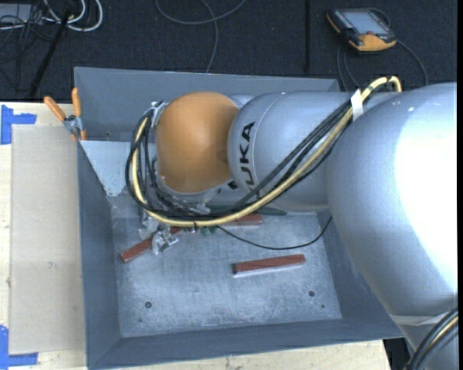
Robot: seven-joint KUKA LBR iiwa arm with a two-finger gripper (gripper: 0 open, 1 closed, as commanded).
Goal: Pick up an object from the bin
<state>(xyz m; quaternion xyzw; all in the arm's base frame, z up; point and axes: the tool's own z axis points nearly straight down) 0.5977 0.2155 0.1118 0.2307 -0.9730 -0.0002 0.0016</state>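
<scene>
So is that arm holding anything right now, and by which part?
Cannot tell. The tool is down at the right end of a reddish-brown stick on the left of the bin, but a grip on it isn't visible.

The arm (293, 160) and its orange cover (189, 141) hide the bin's (100, 284) back and right side. A brown stick (133, 252) by the left wall disappears under the hand (160, 241).

A single camera looks down on the grey metal bin (216, 299) from above, tilted somewhat to one side and set close enough that the bin spans most of the frame. The robot arm (293, 153) enters from the right, looming large before the lens.
</scene>
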